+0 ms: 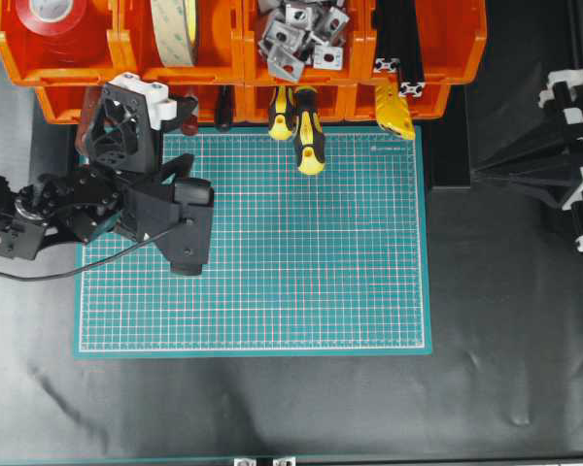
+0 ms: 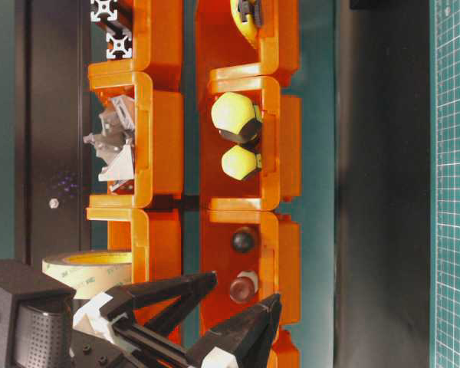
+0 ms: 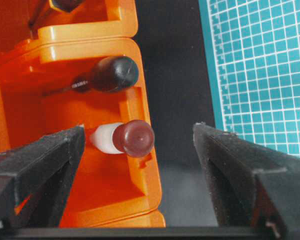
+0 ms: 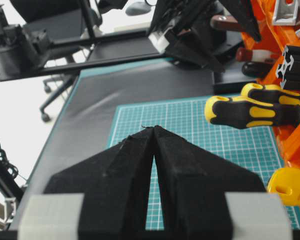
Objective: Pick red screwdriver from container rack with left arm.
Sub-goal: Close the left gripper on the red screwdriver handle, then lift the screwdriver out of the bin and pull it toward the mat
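Black left tool (image 3: pixel 140 165) spread wide, straddling red screwdriver (image 3: pixel 132 138), not touching.

Your red screwdriver (image 3: pixel 132 138) lies in a lower bin of the orange container rack (image 3: pixel 115 30), its dark red cap and white band poking past the bin's front lip.

Black arms (image 1: pixel 87 199), white finger blocks (image 1: pixel 148 95).
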